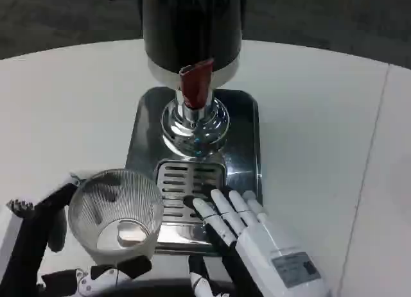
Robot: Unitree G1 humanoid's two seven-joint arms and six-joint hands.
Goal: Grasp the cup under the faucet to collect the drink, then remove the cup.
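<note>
Currently: left hand (58, 246) grips the ribbed clear cup (115, 210) at the front-left corner of the dispenser's steel base (247, 136), off to the left of the faucet line.

Cup is upright, mouth open to the camera, nothing visibly inside; its right side overlaps the left edge of the slotted drip grate (189, 181). Left-hand black fingers wrap the cup's left wall and lower front. Right hand (257, 239) is palm down, fingers together and extended, fingertips (218, 204) hovering over the right part of the grate, nothing in it. Red faucet lever (196, 82) hangs from the dark dispenser body (192, 21) above a chrome pedestal (194, 127), behind the grate. Right hand's fingers are above the grate beside the cup, under and just forward of the faucet. The dispenser stands on the white table (321, 117).
</note>
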